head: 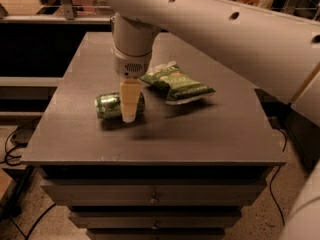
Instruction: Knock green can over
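Note:
The green can (107, 105) lies on its side on the dark tabletop (200, 134), left of centre, with its silver end pointing left. My gripper (129, 103) hangs straight down from the white wrist (131, 49) and stands in front of the can's right half, hiding part of it. I cannot tell whether it touches the can. The big white arm crosses the top right of the view.
A green crinkled chip bag (177, 82) lies just right of the gripper, behind the can. The table is a drawer cabinet (152, 196) with edges on all sides. Cables (12, 144) lie on the floor at left.

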`<state>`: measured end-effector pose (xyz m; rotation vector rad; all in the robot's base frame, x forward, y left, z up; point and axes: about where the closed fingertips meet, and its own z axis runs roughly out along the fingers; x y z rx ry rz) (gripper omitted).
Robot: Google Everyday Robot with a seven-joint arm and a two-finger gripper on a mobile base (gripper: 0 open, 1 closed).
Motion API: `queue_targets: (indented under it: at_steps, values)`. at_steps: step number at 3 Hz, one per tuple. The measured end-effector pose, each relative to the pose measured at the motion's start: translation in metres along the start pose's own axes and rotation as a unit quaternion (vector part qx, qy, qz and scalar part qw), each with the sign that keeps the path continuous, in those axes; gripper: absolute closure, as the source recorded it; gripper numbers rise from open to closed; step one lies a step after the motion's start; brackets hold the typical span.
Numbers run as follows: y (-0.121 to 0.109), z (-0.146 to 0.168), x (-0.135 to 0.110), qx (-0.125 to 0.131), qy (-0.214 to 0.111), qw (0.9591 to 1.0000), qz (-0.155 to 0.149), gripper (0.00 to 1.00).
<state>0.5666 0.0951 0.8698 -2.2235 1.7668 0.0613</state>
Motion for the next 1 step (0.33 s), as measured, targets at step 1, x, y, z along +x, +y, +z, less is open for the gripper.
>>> queue_targets:
  at_steps: [1]
  values:
    - [0.0,0.0,0.0,0.0,0.0,1.0,0.0,0.0]
